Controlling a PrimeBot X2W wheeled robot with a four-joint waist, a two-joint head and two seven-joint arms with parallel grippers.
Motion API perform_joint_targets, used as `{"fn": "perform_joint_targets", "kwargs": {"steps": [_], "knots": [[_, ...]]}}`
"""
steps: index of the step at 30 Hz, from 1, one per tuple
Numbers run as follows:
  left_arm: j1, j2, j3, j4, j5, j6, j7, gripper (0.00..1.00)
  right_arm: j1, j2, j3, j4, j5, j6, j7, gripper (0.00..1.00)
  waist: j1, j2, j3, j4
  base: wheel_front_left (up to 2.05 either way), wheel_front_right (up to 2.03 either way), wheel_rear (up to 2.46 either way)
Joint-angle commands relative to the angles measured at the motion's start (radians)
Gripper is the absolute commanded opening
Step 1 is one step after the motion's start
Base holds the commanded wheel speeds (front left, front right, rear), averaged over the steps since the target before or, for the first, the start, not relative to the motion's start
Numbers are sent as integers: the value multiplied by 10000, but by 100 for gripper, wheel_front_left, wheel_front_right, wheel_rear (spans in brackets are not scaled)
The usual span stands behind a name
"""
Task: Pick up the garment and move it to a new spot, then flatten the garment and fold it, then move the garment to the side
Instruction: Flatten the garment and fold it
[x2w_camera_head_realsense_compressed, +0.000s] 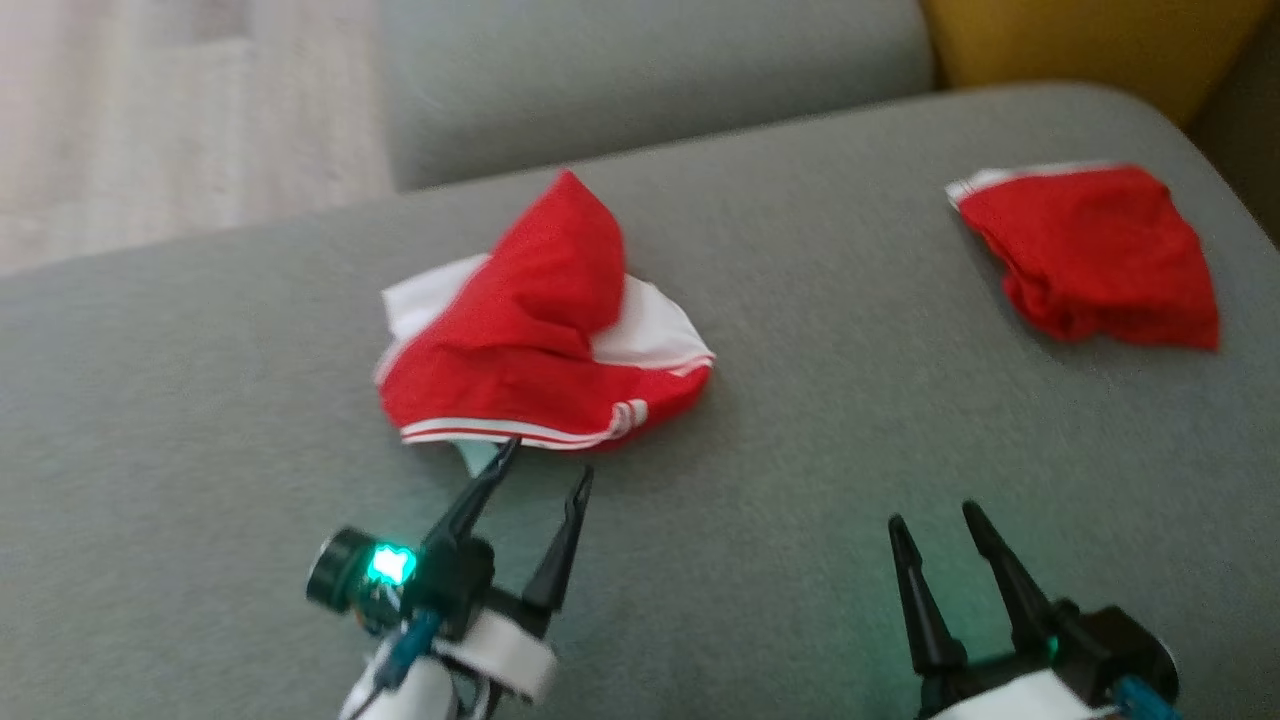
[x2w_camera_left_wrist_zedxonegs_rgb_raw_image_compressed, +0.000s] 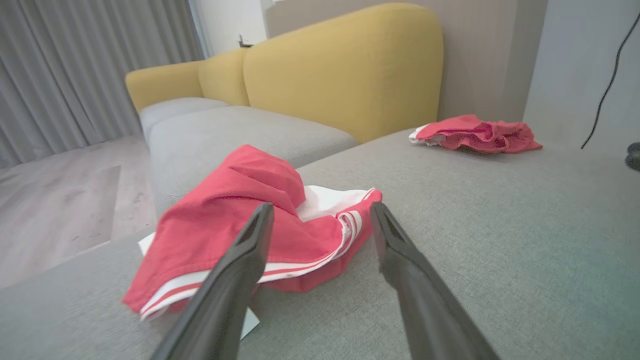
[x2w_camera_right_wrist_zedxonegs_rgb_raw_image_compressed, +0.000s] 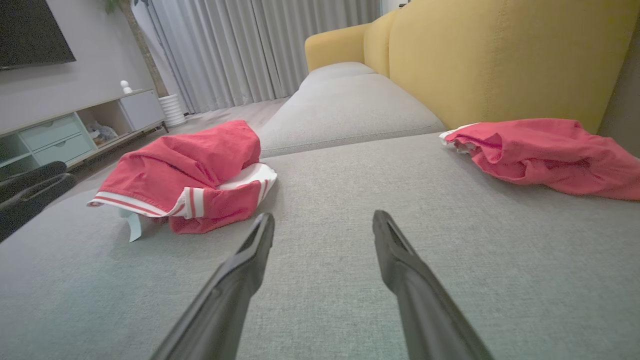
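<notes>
A crumpled red garment with white panels and white stripes along its hem lies on the grey sofa seat; it also shows in the left wrist view and the right wrist view. My left gripper is open, its fingertips right at the garment's near hem, one tip touching or just over it. In its own view the left gripper frames the striped hem, nothing clamped. My right gripper is open over bare cushion, well right of the garment, empty in its own view.
A second red garment lies bunched at the seat's far right, near the yellow backrest. A second grey cushion lies beyond, wooden floor to the left. A low TV cabinet stands across the room.
</notes>
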Motion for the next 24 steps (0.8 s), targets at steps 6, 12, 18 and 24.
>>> {"fn": "perform_joint_targets", "kwargs": {"steps": [6, 12, 18, 24], "knots": [[-1785, 74, 175, 1304, 86, -63, -95, 100, -906, -66, 371, -453, -14, -9, -38, 100, -1, 0, 1077, -1254, 0, 0, 0], [-2710, 279, 217, 2791, 92, 22, -95, 100, -1149, -66, 551, -549, 73, -9, -38, 100, -1, 0, 1489, -1950, 0, 0, 0], [-3348, 516, 64, 3219, 62, -46, -95, 0, -1227, -66, 533, -588, 157, -9, -38, 100, -1, 0, 1730, -2322, 0, 0, 0], [-4197, 818, -347, 2481, 126, -147, -95, 0, -1242, -66, 565, -574, 348, -9, -38, 100, -1, 0, 1497, -2348, 0, 0, 0]]}}
